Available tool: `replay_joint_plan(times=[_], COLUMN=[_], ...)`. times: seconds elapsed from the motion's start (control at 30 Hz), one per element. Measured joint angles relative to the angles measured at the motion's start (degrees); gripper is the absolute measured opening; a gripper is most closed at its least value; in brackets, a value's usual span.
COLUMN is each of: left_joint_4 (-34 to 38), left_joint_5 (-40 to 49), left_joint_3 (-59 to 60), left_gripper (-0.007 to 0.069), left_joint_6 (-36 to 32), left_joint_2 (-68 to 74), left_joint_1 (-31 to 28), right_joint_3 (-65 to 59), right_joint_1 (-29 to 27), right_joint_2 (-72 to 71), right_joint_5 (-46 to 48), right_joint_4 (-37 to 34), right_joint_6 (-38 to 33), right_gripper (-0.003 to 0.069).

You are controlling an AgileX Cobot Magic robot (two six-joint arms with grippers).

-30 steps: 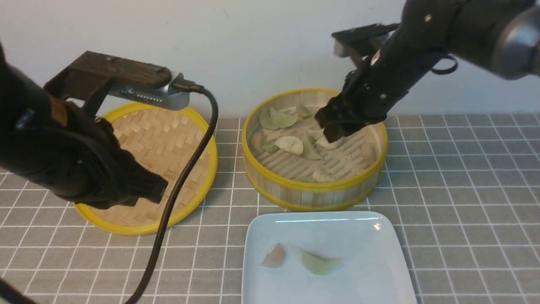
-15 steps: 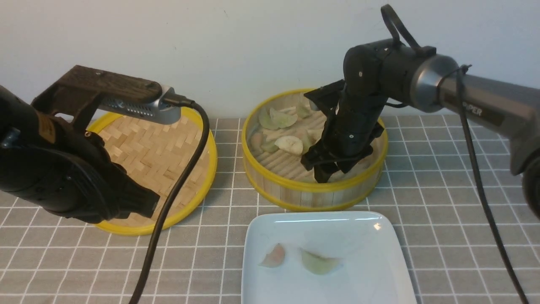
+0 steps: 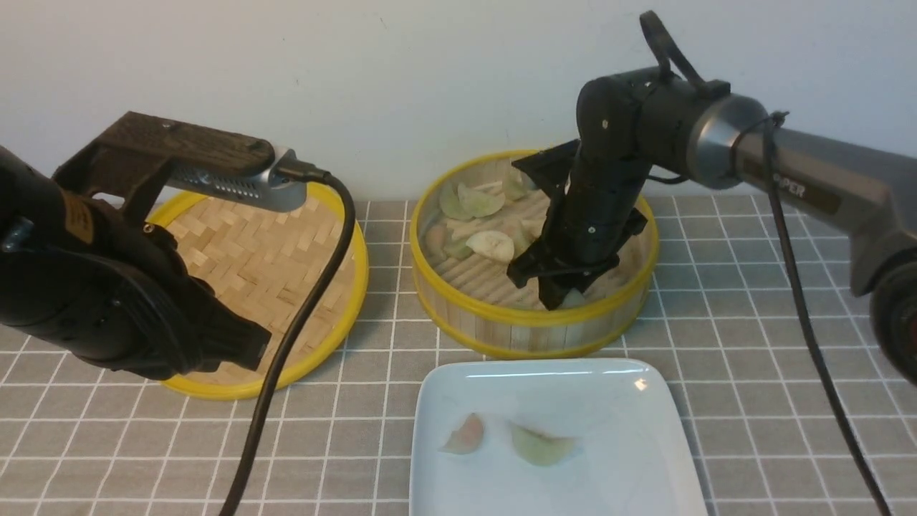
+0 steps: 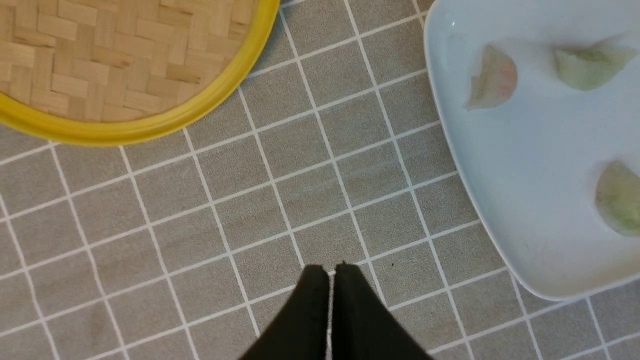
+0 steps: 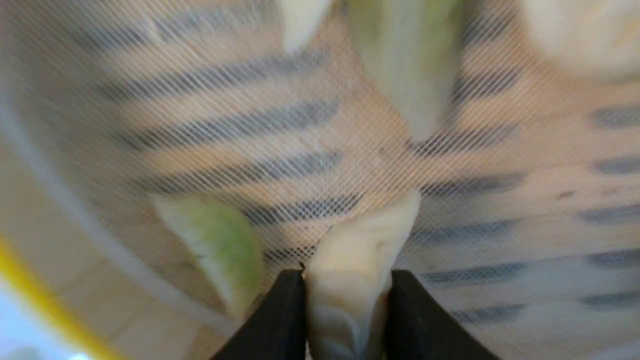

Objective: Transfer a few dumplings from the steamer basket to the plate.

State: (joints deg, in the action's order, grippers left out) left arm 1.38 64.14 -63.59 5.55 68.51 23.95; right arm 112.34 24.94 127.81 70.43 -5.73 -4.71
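The right gripper (image 3: pixel 562 292) reaches down inside the steamer basket (image 3: pixel 534 317), which stands toward the counter's far edge, right of the middle. Its fingers are clenched on a cream-white dumpling (image 5: pixel 357 250). The dumpling sits squarely between the fingertips, one end poking out past them, above the slatted floor near the basket's front wall. Whether it touches the floor I cannot tell. A green dumpling (image 5: pixel 220 245) lies just beside it, against the wall. More dumplings (image 3: pixel 473 215) crowd the basket's far-left part.

The plate (image 3: pixel 616 437) lies at the near edge, in front of the basket. It carries a pinkish dumpling (image 3: pixel 466 433), a pale green dumpling (image 3: pixel 541 446) and a third dumpling (image 4: pixel 620 197), all apart.

The left gripper (image 4: pixel 331 270), pinched together on nothing, hovers over the checked cloth (image 4: pixel 280 165) between the plate and the woven lid (image 3: pixel 265 244).
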Motion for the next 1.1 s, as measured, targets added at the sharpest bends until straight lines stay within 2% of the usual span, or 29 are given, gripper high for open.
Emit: replay_joint_plan(times=[0.2,0.33,0.47,0.63,0.73,0.87,0.97,1.1], left_joint_4=[0.0,0.0,0.0,0.05,0.17,0.17,0.22,0.22], left_joint_5=[-0.31,-1.06,-1.76,-1.76,-1.76,-1.76,-1.76,-1.76], left_joint_3=[0.0,0.0,0.0,0.0,0.0,0.0,0.0,0.0], left_gripper=[-0.0005,-0.0005,-0.0005,-0.0005,-0.0005,-0.0005,-0.0005,-0.0005], left_joint_6=[0.0,0.0,0.0,0.0,0.0,0.0,0.0,0.0], left_joint_2=[0.0,0.0,0.0,0.0,0.0,0.0,0.0,0.0], left_joint_1=[0.0,-0.02,-0.02,-0.06,-0.06,-0.06,-0.06,-0.06], right_joint_3=[-4.53,-18.91,-32.78,-39.08,-39.5,-38.52,-36.05,-34.06], right_joint_1=[0.0,0.0,0.17,0.17,0.17,0.17,0.17,0.17], right_joint_2=[-14.06,-24.61,-26.36,-24.08,-22.47,-22.17,-23.17,-28.7], right_joint_5=[-0.11,0.06,-1.51,-8.11,-9.53,-8.47,-4.71,-1.52], right_joint_4=[-2.79,-8.99,-12.29,-13.51,-14.43,-14.43,-13.93,-13.27], right_joint_6=[1.75,2.36,2.36,2.36,2.36,2.36,2.36,2.36], right_gripper=[0.0184,0.0184,0.0184,0.0189,0.0241,0.0398,0.047,0.0457])
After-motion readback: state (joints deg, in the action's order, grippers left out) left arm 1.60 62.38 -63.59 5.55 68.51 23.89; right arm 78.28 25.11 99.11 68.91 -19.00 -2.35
